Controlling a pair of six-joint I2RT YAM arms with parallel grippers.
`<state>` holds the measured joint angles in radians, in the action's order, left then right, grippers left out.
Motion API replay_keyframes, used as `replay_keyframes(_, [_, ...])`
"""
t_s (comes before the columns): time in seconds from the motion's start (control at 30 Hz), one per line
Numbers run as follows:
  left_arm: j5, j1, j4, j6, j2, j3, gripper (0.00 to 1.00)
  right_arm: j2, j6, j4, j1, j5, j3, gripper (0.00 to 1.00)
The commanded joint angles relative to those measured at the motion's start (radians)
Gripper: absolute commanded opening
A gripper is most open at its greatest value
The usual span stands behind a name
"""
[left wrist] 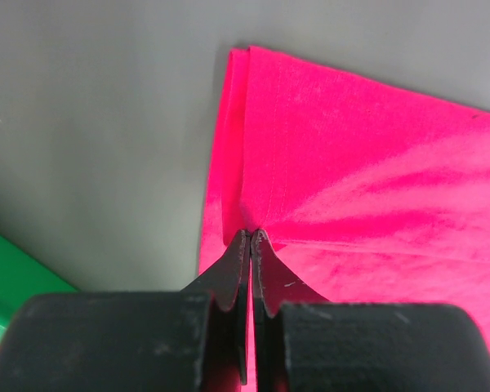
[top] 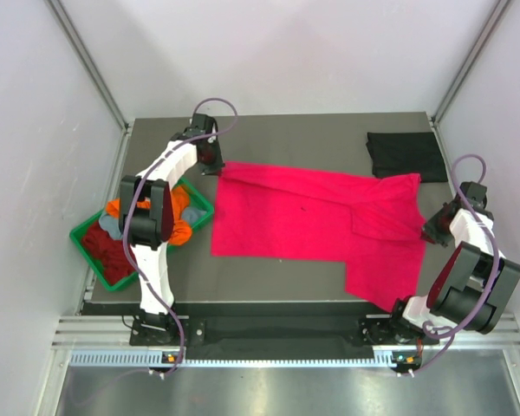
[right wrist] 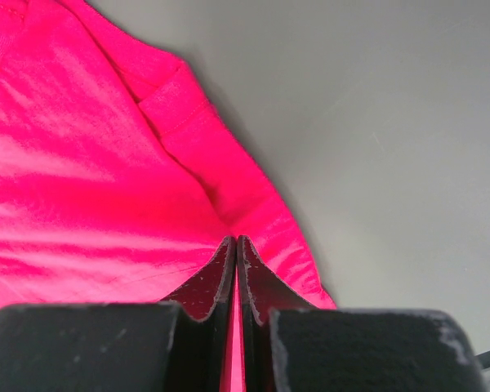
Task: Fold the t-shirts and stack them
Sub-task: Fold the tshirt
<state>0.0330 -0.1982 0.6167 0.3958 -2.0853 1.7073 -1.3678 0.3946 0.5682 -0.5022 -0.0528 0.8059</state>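
While the pink-red t-shirt point(top: 303, 221) is clamped in the closed left gripper point(left wrist: 251, 234) and right gripper point(right wrist: 235, 239), spread ahead of both jaws, its edge should be held taut and moved evenly.

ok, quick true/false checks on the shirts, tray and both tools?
1. The left tool and right tool are both shut on the pink t-shirt. True.
2. The black t-shirt lies in the green tray. False: it lies on the table, at the far right corner.
3. The pink t-shirt is folded small. False: it lies mostly spread out.
4. An orange t-shirt and a dark red t-shirt sit in the green tray. True.
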Motion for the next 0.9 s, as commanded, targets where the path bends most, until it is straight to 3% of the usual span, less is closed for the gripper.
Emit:
replay_keyframes(0.0, [-0.019, -0.001, 0.034, -0.025, 0.041, -0.012, 0.0, 0.03, -0.003, -0.01, -0.019, 0.01, 0.041, 0.0])
replay_keyframes(0.2, [-0.018, -0.006, 0.026, -0.032, 0.021, -0.058, 0.0, 0.019, -0.008, -0.01, -0.019, 0.002, 0.039, 0.0])
replay_keyframes(0.33, [-0.021, -0.009, 0.034, -0.043, 0.008, -0.071, 0.06, 0.021, -0.011, -0.011, -0.019, 0.002, 0.038, 0.0])
replay_keyframes(0.47, [-0.024, -0.009, 0.041, -0.055, 0.007, -0.071, 0.2, 0.024, -0.017, -0.013, -0.019, -0.012, 0.033, 0.0])
replay_keyframes(0.6, [-0.114, -0.007, 0.095, -0.086, -0.012, 0.016, 0.3, 0.022, -0.016, -0.008, -0.019, -0.01, 0.035, 0.0])
replay_keyframes(0.7, [-0.098, -0.007, 0.1, -0.113, -0.022, 0.086, 0.33, 0.029, -0.014, 0.001, -0.019, -0.004, 0.041, 0.0])
replay_keyframes(0.87, [0.016, -0.007, 0.066, -0.135, -0.067, 0.167, 0.33, 0.03, -0.003, 0.039, -0.019, 0.022, 0.053, 0.18])
